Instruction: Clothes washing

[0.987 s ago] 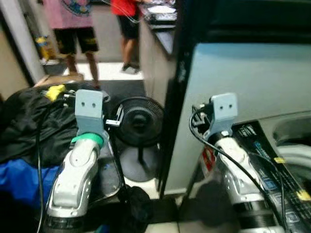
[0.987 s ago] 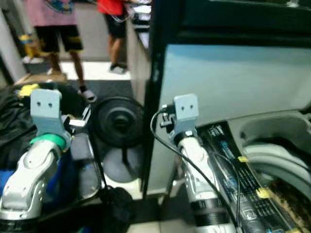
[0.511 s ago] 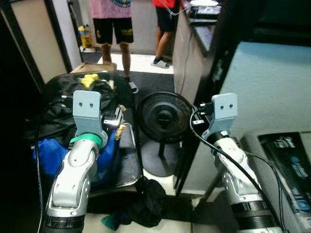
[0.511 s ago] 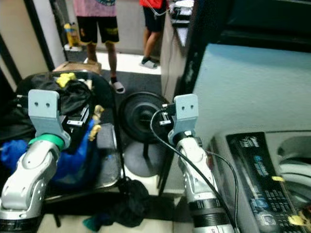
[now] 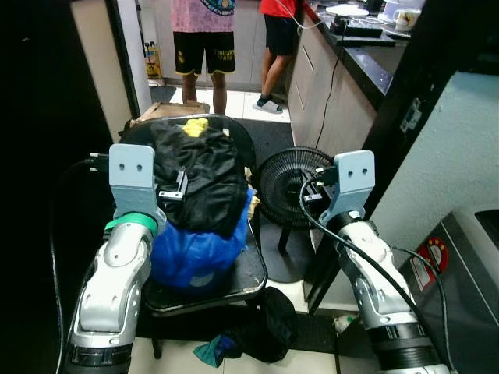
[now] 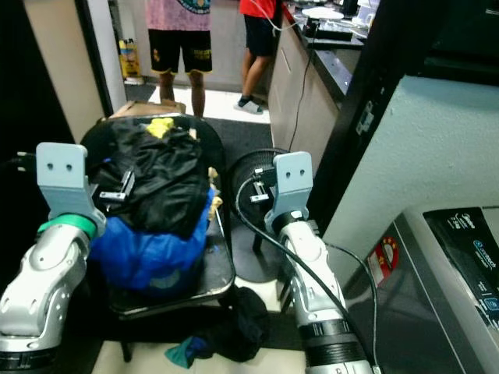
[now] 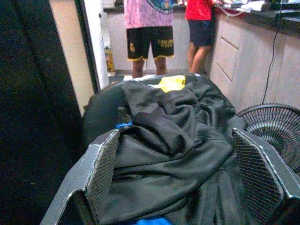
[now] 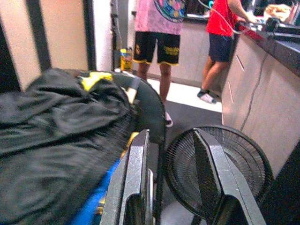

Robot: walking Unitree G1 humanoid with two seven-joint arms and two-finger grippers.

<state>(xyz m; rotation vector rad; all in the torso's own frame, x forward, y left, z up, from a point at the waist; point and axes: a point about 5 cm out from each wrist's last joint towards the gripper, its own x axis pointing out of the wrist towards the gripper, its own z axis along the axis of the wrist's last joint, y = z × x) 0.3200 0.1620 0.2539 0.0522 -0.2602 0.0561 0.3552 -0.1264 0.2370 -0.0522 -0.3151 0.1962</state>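
We see left gripper [image 7: 176, 180] raised, fingers wide apart, empty, facing chair [image 5: 248, 269] heaped with clothes: black garment [image 5: 204, 175] over blue one [image 5: 195, 253], yellow piece [image 5: 195, 125] behind; dark cloth [image 5: 265, 323] on floor below; fan [image 5: 290, 179] right of chair; right gripper [image 8: 171, 178] raised before fan, narrowly parted, empty; washer [image 6: 460, 273] far right; two people [image 5: 204, 39] standing beyond.
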